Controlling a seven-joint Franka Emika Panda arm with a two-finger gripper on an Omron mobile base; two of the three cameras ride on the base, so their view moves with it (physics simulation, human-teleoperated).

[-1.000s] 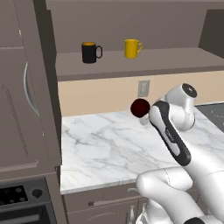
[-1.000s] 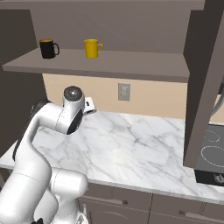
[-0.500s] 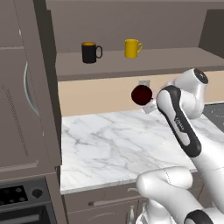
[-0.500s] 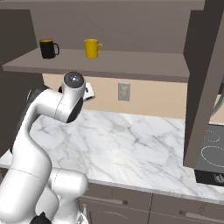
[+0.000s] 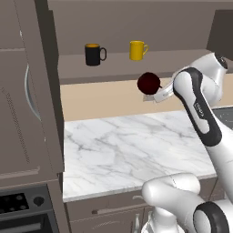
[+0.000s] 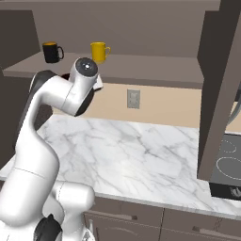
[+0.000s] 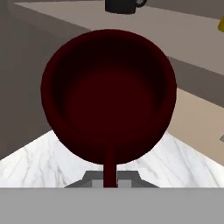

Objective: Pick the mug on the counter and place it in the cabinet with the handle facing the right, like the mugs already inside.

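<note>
The gripper [image 5: 157, 94] sits right of centre in the upper half of the left base view, clenched on the mug [image 5: 148, 83], which it holds in the air. The fingers themselves are mostly hidden by the arm and the mug, so the grasp is judged from the mug hanging clear of any surface. In the hand view the mug [image 7: 109, 98] takes up the middle of the frame, its open mouth facing the camera, dark red inside and out. Its handle [image 7: 109, 170] runs straight down from the rim to the bottom centre of that frame, between the finger tips.

In the left base view the mug hangs just below the front edge of the cabinet [image 5: 113, 68] shelf, in front of the beige wall, well above the counter [image 5: 132, 145]. On the shelf, upper centre of the frame, stand the black mug [image 5: 94, 54] and, to its right, the yellow mug [image 5: 137, 50], a little apart, each with its handle pointing to the right of the picture.

In the right base view the arm [image 6: 56, 94] rises along the left side of the frame and bends at the upper left, hiding the held mug. The black mug [image 6: 52, 52] and yellow mug [image 6: 99, 51] stand on the shelf behind it. A wall socket [image 6: 133, 99] is on the beige wall, centre of the frame. A stovetop [image 6: 228, 160] shows at the right edge.
</note>
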